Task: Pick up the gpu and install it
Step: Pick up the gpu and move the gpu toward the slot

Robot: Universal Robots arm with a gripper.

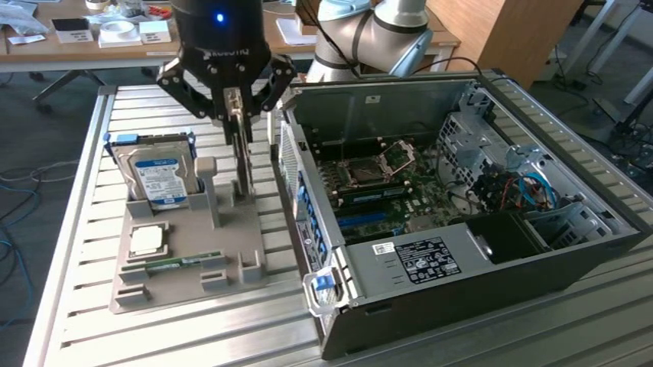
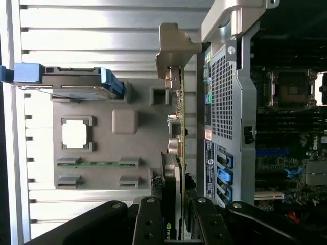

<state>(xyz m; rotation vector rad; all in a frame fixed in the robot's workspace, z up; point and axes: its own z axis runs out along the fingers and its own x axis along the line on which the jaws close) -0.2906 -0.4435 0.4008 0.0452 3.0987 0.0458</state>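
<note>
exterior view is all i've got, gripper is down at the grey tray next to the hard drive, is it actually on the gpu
Observer: Yes, in the wrist view the gripper has its fingers against both faces of the gpu, seen edge-on.
Operator: which way is the cooler facing
Observer: Its black cooler faces the cpu side of the tray; the green board faces the computer case.
Operator: and the bracket
Observer: The silver bracket is at the end far from the fingers.
</note>
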